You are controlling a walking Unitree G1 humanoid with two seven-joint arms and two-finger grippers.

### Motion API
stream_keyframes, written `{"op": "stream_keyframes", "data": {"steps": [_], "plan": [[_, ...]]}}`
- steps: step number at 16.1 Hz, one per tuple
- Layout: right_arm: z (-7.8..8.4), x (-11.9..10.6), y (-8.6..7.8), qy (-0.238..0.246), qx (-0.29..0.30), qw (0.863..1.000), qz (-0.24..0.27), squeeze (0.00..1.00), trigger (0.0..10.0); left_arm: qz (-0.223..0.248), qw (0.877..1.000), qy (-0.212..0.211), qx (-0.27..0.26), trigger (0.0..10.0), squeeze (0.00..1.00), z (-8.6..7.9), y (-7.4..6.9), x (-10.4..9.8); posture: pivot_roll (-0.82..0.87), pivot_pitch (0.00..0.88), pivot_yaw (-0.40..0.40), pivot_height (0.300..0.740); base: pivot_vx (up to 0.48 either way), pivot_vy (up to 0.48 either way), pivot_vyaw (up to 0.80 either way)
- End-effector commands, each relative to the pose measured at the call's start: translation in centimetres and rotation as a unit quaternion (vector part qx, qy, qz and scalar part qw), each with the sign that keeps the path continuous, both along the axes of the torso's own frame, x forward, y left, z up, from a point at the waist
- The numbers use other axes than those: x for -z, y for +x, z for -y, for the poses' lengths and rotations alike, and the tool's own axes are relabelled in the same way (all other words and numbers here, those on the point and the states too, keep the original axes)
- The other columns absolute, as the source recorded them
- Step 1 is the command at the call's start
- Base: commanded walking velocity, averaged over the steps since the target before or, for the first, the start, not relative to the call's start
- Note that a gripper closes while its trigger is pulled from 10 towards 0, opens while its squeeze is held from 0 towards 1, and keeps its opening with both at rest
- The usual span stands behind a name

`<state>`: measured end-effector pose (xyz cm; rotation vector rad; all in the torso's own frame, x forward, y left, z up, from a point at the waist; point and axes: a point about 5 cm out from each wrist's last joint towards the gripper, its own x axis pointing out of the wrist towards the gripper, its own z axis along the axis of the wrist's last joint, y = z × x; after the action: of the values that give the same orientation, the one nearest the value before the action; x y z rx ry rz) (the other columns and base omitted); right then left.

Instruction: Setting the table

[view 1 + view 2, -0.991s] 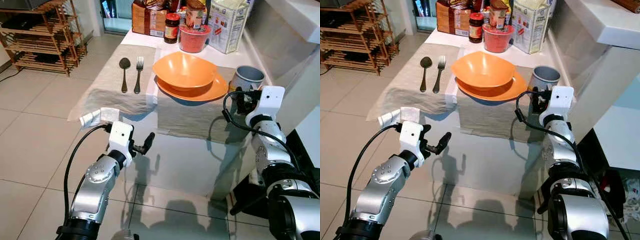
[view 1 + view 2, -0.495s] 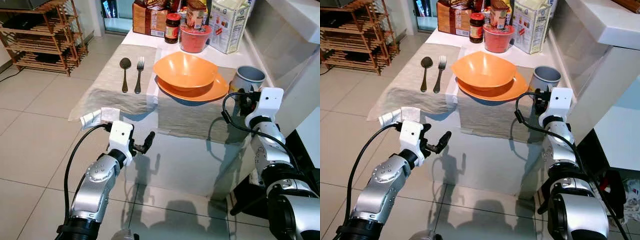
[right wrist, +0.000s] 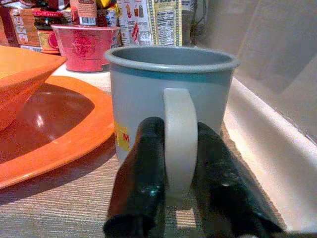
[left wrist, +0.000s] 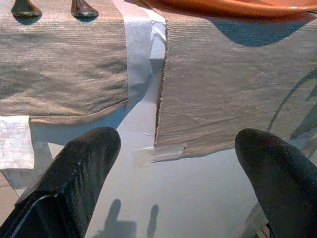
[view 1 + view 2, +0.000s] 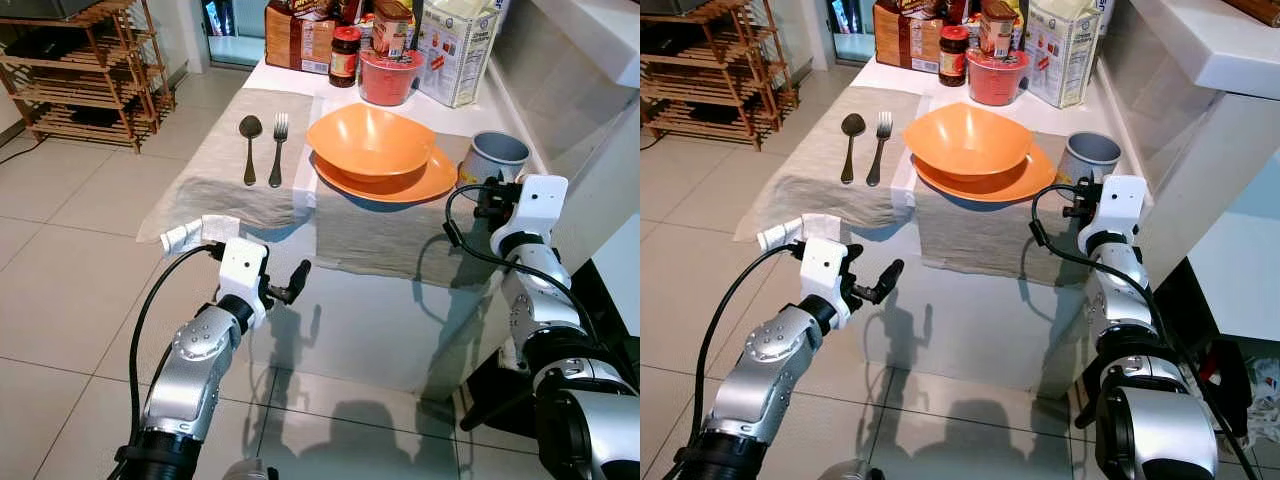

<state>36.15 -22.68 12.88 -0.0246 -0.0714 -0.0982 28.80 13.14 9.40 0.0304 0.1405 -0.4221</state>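
Note:
A grey mug (image 5: pixel 497 153) stands on the placemat at the table's right edge, beside an orange bowl (image 5: pixel 368 140) that sits on an orange plate (image 5: pixel 425 184). My right gripper (image 3: pixel 181 208) is shut on the mug's handle (image 3: pixel 179 139), one black finger on each side. The mug rests upright on the cloth. A spoon (image 5: pixel 248 148) and a fork (image 5: pixel 277 148) lie side by side on the left placemat (image 5: pixel 215 170). My left gripper (image 4: pixel 173 163) is open in front of the table's near edge, holding nothing.
At the table's far end stand a red bowl (image 5: pixel 389 76), jars (image 5: pixel 343 55) and food boxes (image 5: pixel 458 45). A white counter wall (image 5: pixel 560 90) runs close along the right of the mug. A wooden rack (image 5: pixel 80 70) stands at the far left on the tiled floor.
Very little: my left gripper has drifted slightly forward. The right gripper stays on the mug's handle and the mug has not moved.

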Motion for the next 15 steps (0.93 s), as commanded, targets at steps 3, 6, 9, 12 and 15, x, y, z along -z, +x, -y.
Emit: {"op": "stream_keyframes", "data": {"steps": [3, 6, 9, 12, 15], "plan": [[0.6, -0.6, 0.0, -0.001, 0.01, 1.0, 0.014, 0.0, 0.0, 0.002, 1.0, -0.001, 0.0, 10.0, 0.0, 0.1, 0.3, -0.1, 0.13, 0.0, -0.029, 0.74, 0.0, 0.0, 0.0], [0.8, -0.5, -0.1, 0.0, 0.015, 1.0, 0.016, 0.0, 0.0, 0.002, 1.0, 0.001, 0.002, 10.0, 0.0, 0.2, 0.5, -0.1, 0.13, 0.0, -0.024, 0.74, 0.0, 0.0, 0.0], [0.5, -1.5, 0.1, -0.023, 0.013, 0.999, 0.037, 0.0, 5.2, 0.006, 1.0, 0.003, 0.003, 10.0, 0.0, 0.3, 0.9, -0.3, 0.13, 0.0, -0.019, 0.74, 0.0, 0.0, 0.0], [-0.5, -3.7, 0.5, -0.04, -0.003, 0.996, 0.085, 0.0, 10.0, 0.011, 1.0, 0.002, 0.004, 10.0, 0.0, 0.3, 1.3, -0.5, 0.13, 0.0, -0.014, 0.74, 0.0, 0.0, 0.0], [-0.4, -4.6, 0.1, -0.036, 0.005, 0.993, 0.112, 0.0, 10.0, 0.017, 1.0, 0.0, 0.0, 10.0, 0.0, 0.3, 1.7, -0.8, 0.13, 0.0, -0.013, 0.74, 0.0, 0.0, 0.0]]}}
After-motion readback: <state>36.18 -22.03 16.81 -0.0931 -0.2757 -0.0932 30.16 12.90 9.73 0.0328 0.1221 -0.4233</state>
